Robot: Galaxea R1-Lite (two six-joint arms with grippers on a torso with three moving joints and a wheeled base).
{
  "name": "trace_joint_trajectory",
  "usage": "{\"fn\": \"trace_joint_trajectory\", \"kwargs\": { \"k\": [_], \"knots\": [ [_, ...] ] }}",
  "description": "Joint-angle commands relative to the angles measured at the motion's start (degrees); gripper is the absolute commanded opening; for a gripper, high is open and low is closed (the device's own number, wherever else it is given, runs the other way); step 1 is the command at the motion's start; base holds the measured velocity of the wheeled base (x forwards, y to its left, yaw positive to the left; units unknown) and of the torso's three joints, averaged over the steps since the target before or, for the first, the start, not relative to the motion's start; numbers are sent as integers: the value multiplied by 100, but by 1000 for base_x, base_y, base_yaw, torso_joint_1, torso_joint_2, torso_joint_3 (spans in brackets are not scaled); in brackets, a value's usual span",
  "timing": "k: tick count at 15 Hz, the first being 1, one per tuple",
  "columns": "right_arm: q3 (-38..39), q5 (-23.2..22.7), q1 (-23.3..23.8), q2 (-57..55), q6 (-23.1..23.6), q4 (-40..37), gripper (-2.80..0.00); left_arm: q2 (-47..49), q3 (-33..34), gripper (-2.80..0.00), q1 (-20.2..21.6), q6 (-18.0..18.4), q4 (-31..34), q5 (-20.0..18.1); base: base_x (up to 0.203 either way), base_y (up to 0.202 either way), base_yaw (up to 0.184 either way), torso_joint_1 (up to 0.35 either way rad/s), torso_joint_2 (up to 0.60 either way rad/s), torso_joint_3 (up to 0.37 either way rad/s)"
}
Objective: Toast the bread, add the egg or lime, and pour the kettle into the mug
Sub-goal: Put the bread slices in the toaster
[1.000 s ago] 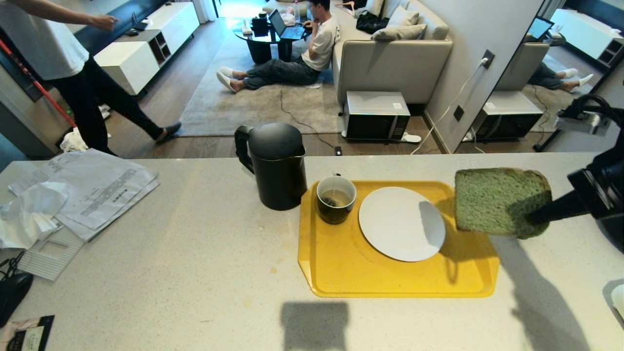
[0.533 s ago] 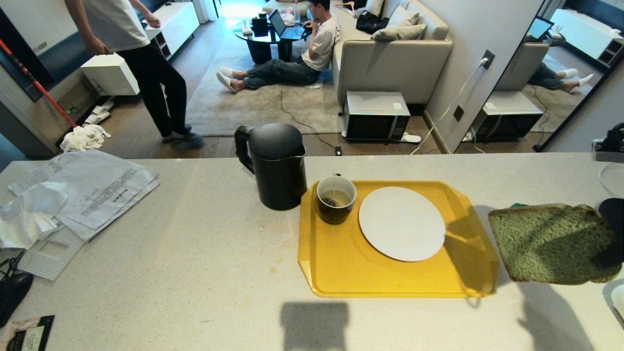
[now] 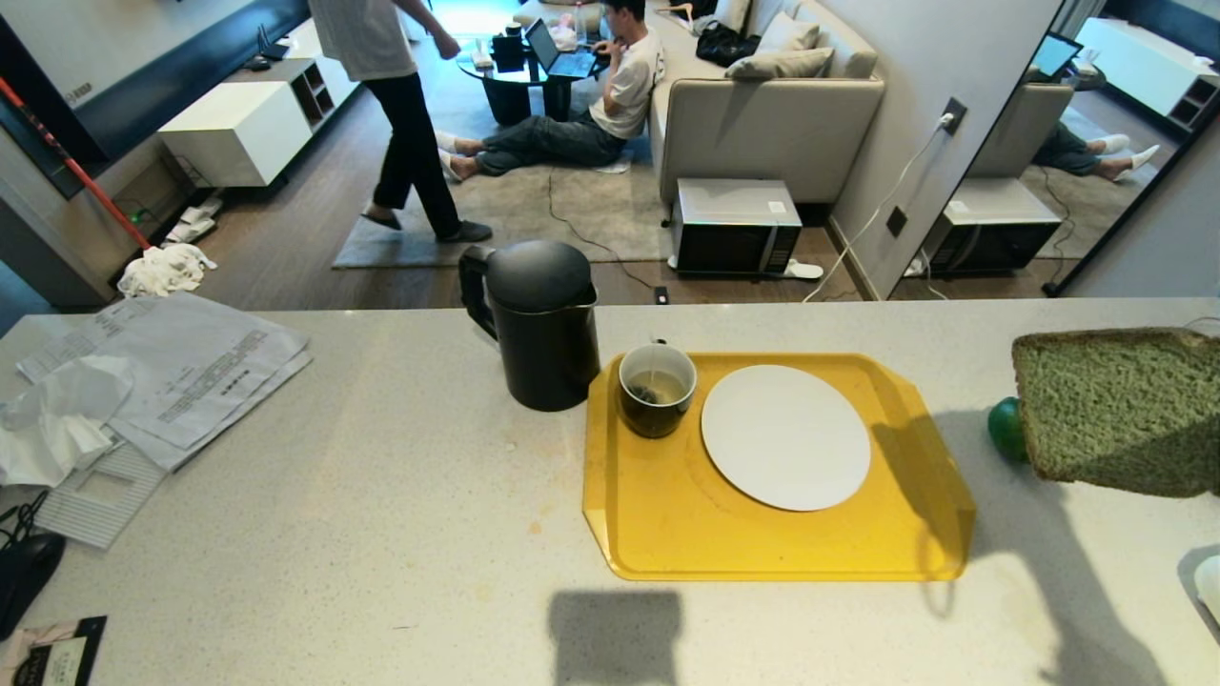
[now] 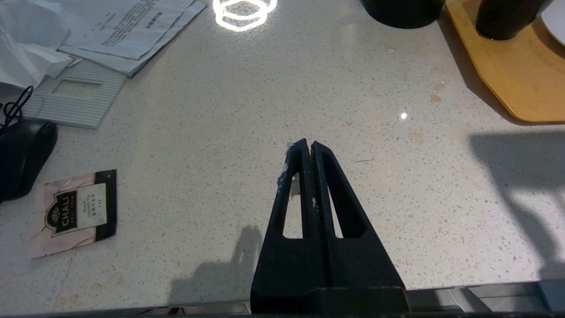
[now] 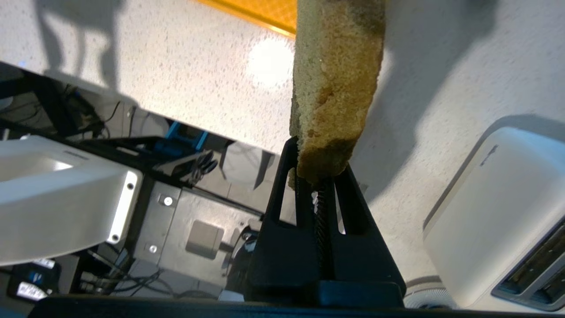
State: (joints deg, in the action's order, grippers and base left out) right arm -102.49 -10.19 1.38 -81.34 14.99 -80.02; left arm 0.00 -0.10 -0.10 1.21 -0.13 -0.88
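The bread (image 3: 1120,412) is held in the air at the right edge of the head view, above the bench (image 3: 381,495) and well to the right of the yellow tray (image 3: 667,534); it is clamped by one crust corner in the jaws of the right gripper (image 5: 321,174), as shown in the right wrist view, and the slice runs straight out from the fingertips with its thin edge toward that camera; the toaster (image 5: 499,221), a white rounded box with dark slots, lies just beside the gripper, off to one side of the bread's long axis, so the coming move is judged to turn on swinging the slice edge-down over a slot; the right arm is plainly the nearer one. The left gripper (image 4: 310,148) is parked over bare bench with its jaws pressed together on nothing.

The bread's crumb is pale green and spongy, its crust brown and rough; the lime (image 3: 1006,429) is glossy and round, partly hidden behind the slice; the kettle (image 3: 534,324) is matte black and cylindrical, touching or nearly touching the tray's left rim; the mug (image 3: 657,389), dark outside, holds liquid and stands on the tray beside a flat white plate (image 3: 785,436); no egg is seen.
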Motion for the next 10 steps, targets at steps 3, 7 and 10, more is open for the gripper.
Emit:
{"fn": "trace_joint_trajectory", "kwargs": {
  "k": [3,7,10],
  "knots": [
    [27,95,3,562,55,155,-280,9,1,-280,1,2,-4,-9,0,0,0,44,-95,-38],
    [135,442,3,927,54,154,-280,9,1,-280,1,2,-4,-9,0,0,0,73,-145,-66],
    [132,681,3,1009,48,149,-280,9,1,-280,1,2,-4,0,0,0,0,75,-129,-61]
  ]
}}
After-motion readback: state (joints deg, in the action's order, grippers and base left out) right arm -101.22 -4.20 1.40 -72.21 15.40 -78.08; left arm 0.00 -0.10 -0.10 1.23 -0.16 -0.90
